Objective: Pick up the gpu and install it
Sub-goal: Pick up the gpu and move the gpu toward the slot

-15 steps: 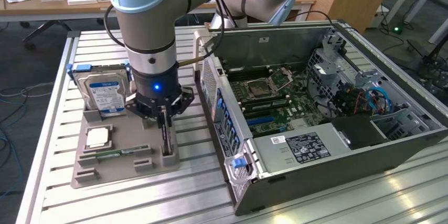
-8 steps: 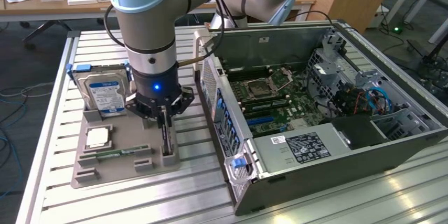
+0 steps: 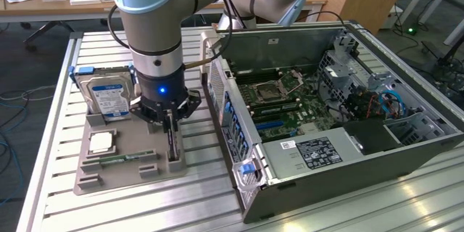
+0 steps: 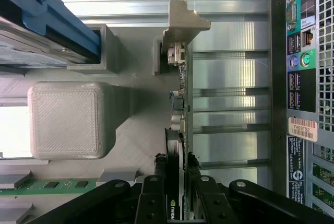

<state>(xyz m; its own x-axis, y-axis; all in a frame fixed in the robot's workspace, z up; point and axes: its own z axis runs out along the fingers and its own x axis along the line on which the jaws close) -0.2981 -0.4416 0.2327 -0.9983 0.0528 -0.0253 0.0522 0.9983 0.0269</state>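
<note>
The gpu (image 4: 179, 114) stands on its edge in a slot of the grey holder tray (image 3: 108, 180), its silver bracket (image 4: 183, 25) at the far end of the card. In the exterior view the gpu (image 3: 173, 148) shows as a thin dark card below the arm's wrist. My gripper (image 4: 177, 164) is shut on the card's top edge, one black finger (image 4: 159, 182) pressed against each face. In the exterior view the gripper (image 3: 170, 129) points straight down over the tray's right side.
On the tray also stand a hard drive (image 3: 108, 96) in a blue frame, a square processor (image 3: 100, 142) and a green memory stick (image 3: 123, 158). The open computer case (image 3: 326, 123) lies on the exterior view's right, its rear port panel (image 4: 302, 78) close beside the card.
</note>
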